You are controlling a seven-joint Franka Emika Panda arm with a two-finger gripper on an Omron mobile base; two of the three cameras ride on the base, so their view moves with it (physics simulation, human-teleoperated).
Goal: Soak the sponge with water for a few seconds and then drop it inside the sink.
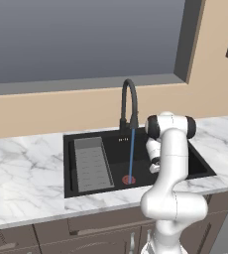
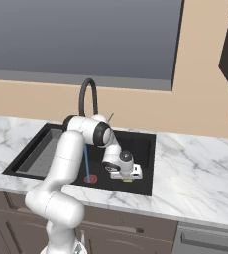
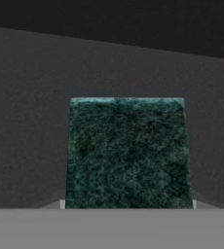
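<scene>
The sponge (image 3: 128, 153), green side facing the hand camera, is sitting clamped between the closed-in jaws of the gripper (image 2: 127, 177), low in the sink (image 1: 200, 161), right of the water (image 1: 131, 154), probably awaiting release.

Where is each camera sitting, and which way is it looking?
Left base view: behind the arm on its left, looking forward and down at the sink and water; the white arm rises at lower right.
Right base view: behind on the right, same sink, water and faucet; arm rises at lower left, gripper over the basin, right of the stream.
Hand view: on the hand, looking along the gripper at the sponge close up, above the dark basin.
</scene>
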